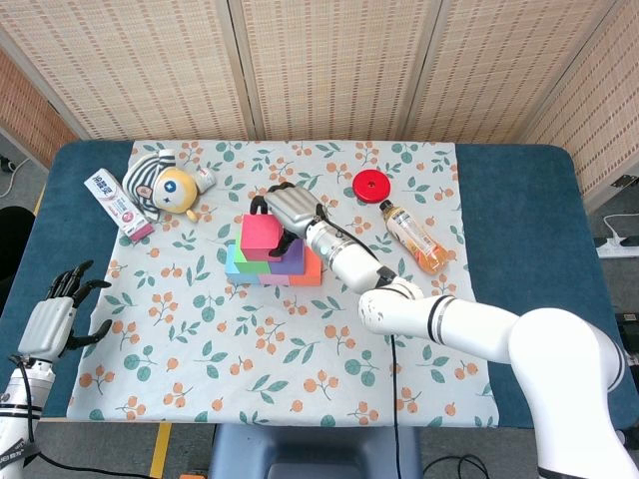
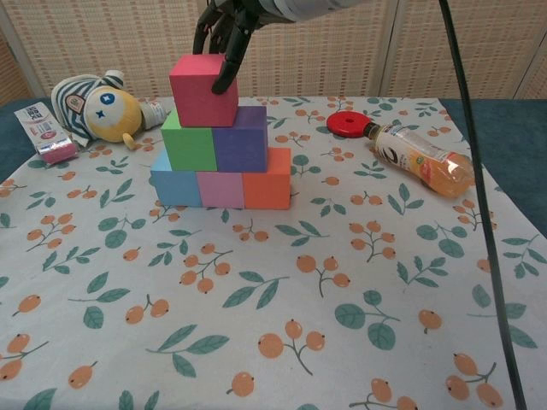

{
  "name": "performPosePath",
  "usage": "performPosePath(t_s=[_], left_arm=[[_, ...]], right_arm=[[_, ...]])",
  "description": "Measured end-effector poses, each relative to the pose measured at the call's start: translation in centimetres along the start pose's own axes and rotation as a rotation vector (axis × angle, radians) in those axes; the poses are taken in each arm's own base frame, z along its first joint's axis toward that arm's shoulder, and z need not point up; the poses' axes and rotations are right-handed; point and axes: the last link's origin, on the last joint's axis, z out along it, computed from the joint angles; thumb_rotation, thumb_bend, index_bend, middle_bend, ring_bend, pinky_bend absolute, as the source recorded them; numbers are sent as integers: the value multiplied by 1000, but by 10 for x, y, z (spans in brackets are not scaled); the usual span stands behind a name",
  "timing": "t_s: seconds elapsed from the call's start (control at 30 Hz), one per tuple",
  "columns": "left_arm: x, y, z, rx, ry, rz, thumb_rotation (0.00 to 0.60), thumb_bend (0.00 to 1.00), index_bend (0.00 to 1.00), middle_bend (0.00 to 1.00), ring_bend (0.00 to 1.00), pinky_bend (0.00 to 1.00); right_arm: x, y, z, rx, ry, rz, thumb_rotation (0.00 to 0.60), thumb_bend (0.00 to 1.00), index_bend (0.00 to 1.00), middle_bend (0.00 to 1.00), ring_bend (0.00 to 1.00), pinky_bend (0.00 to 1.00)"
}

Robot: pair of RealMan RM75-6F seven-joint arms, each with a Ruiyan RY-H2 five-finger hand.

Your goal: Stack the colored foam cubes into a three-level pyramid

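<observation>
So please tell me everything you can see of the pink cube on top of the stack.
The pink cube is a plain, matte, foam-looking block with sharp edges, a deep pink-red. It sits upright as the top level, resting on the green cube and the purple cube, shifted toward the green side. The right hand grips it from above and behind, one dark finger down its front right face.

blue table [image 1: 519, 200], floral cloth [image 2: 342, 256], cube pyramid [image 2: 218, 162]

Red foam cube [image 2: 203, 90] atop green [image 2: 189, 142] and purple [image 2: 241, 139]; 3 below.
</observation>
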Motion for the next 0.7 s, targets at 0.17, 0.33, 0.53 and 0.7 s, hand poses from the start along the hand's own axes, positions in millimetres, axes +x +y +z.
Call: performPosePath(t_s=[0.17,0.33,0.53,0.7], left_arm=[[0,0,0,1,0,-1,600,325,285,0,0,19],[0,0,0,0,0,-3,600,324,284,0,0,19],[0,0,1,0,-2,-1,600,325,284,0,0,19],[0,1,1,1,-2,0,600,325,283,0,0,19]], right_arm=[[0,1,0,-3,-1,0,600,104,397,357,117,82],[-2,2,0,-7,-9,-11,600,105,397,357,115,81],[-1,2,-1,-9,-5,-6,600,105,397,357,113,82],[2,2,-3,-4,2,0,600,104,397,357,113,81]])
